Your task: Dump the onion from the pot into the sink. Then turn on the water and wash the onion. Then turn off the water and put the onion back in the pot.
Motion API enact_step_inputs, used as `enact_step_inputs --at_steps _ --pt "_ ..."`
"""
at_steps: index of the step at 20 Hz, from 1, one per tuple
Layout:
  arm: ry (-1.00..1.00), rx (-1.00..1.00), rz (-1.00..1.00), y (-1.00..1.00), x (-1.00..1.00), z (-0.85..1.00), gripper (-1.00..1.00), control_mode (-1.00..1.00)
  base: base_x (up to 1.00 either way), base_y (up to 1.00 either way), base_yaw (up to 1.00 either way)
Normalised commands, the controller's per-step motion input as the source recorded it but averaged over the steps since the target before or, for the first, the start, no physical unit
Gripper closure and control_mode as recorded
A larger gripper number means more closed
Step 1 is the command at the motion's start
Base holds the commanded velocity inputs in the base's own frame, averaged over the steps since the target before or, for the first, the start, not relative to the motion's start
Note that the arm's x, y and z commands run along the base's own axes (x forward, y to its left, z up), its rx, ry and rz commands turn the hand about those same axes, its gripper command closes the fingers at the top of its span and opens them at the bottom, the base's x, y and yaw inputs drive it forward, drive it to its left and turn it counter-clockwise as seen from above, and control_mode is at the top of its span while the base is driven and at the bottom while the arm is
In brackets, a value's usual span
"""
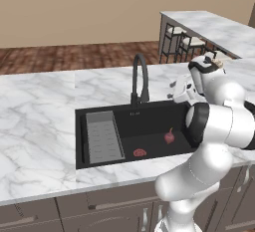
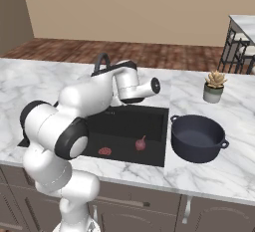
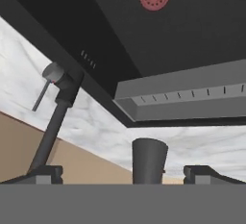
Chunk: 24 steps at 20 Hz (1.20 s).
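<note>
Right base view: onion [image 2: 141, 144] lies on the floor of the sink [image 2: 154, 149], towards the sink's right end, pointed tip up. Red drain [image 2: 105, 151] sits just left of it, apart, not touching. Pot [image 2: 197, 138] stands upright on the marble counter [image 2: 239, 171] just beside the sink's right rim; nothing seen inside it. Small planter [image 2: 214, 87] w/ spiky plant stands behind the pot, further from the sink's edge.

Left base view: grey ribbed tray [image 1: 103, 137] fills the sink's left end; black gooseneck faucet [image 1: 140, 79] rises at the sink's back rim, centre. No stream seen at the spout.

Gripper [image 3: 123, 174] is up over the sink's back edge, near the faucet, clear of the onion. Hand view: finger tips [image 3: 46, 174] stand wide apart, nothing between them; faucet spout end sits just ahead in the gap, not touching. Faucet lever [image 3: 48, 84] shows beside the neck.
</note>
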Motion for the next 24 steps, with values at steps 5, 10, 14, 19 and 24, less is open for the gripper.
enact_step_inputs --at_steps 5,10,14,19,24 --pt "0.00 0.00 0.03 0.05 0.06 -0.02 -1.00 -1.00 0.00 0.00 0.00" --pt "0.00 0.00 0.03 0.06 0.06 -0.04 -1.00 -1.00 0.00 0.00 0.00" --pt "0.06 0.00 0.05 0.13 0.14 -0.01 -1.00 -1.00 0.00 0.00 0.00" --pt "0.06 0.00 0.09 0.09 0.13 -0.03 -1.00 -1.00 0.00 0.00 0.00" --pt "0.00 0.00 0.09 0.01 0.07 -0.05 -1.00 -1.00 0.00 0.00 0.00"
